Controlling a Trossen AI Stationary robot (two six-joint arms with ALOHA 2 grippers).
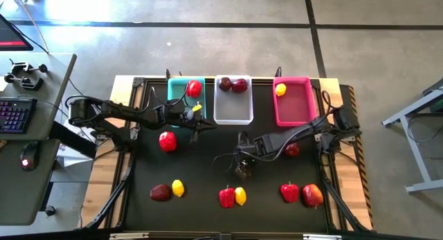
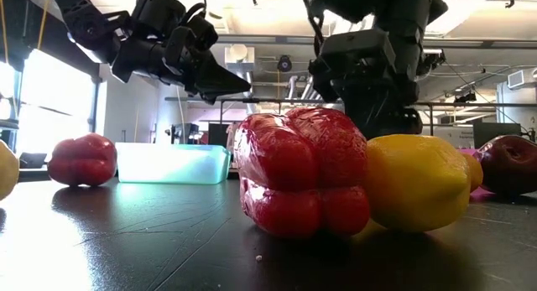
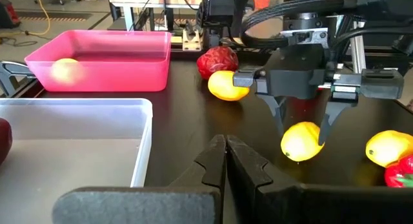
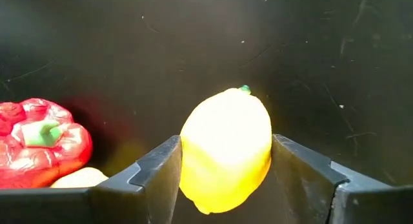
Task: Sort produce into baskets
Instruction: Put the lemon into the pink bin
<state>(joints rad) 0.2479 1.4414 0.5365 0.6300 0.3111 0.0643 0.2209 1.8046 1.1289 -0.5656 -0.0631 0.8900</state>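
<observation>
My right gripper (image 4: pixel 226 161) stands mid-table, pointing steeply down, with a yellow lemon (image 4: pixel 226 143) between its fingers; the left wrist view shows the same gripper (image 3: pixel 302 130) over that lemon (image 3: pixel 301 143). My left gripper (image 1: pixel 196 124) hovers shut and empty in front of the teal basket (image 1: pixel 181 102), which holds a red pepper (image 1: pixel 194 88). The white basket (image 1: pixel 232 112) holds two maroon fruits (image 1: pixel 232 84). A lemon (image 1: pixel 280 90) lies in the pink basket (image 1: pixel 294 108). My right gripper pinches the lemon's two opposite sides (image 4: pixel 190 146) at its middle between its two fingers (image 4: pixel 158 175). The fingers come from above, slanting steeply down. The lemon lies on the black table, its green stem end (image 4: pixel 244 90) pointing away from the wrist.
Loose on the black mat: a red pepper (image 1: pixel 167 140), a maroon fruit (image 1: pixel 160 192) beside a lemon (image 1: pixel 178 188), a pepper (image 1: pixel 226 196) with a lemon (image 1: pixel 240 195), a pepper (image 1: pixel 289 192), a red fruit (image 1: pixel 312 195) and a red pepper (image 1: pixel 292 150).
</observation>
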